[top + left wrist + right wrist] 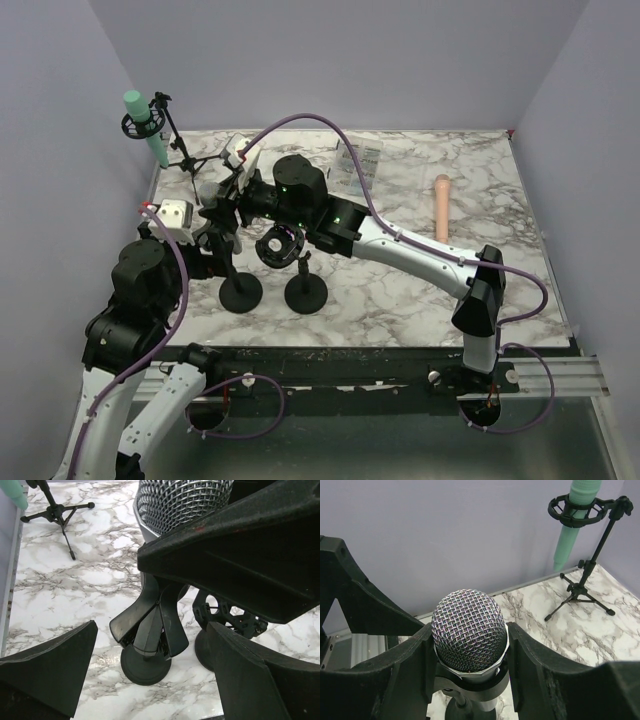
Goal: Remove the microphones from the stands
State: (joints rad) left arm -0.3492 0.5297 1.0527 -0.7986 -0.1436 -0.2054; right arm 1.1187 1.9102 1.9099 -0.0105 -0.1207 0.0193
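Observation:
The microphone [469, 637] has a silver mesh head and sits upright in the black clip of a round-based stand [462, 712]. My right gripper [470, 630] is shut on the microphone, one finger on each side just under the head. In the left wrist view the mesh head [182, 500] shows at the top, with the stand's clip and base [145, 665] below it. My left gripper [151, 625] is open, its fingers apart on either side of the stand without touching it. In the top view both grippers [228, 200] crowd over that stand [240, 292], partly hiding the microphone.
A second round-based stand [305, 293] with an empty ring mount stands just right of the first. A green microphone on a tripod stand [145, 125] is at the back left. A pink cylinder [441, 205] lies at the right and a clear packet [358, 160] at the back.

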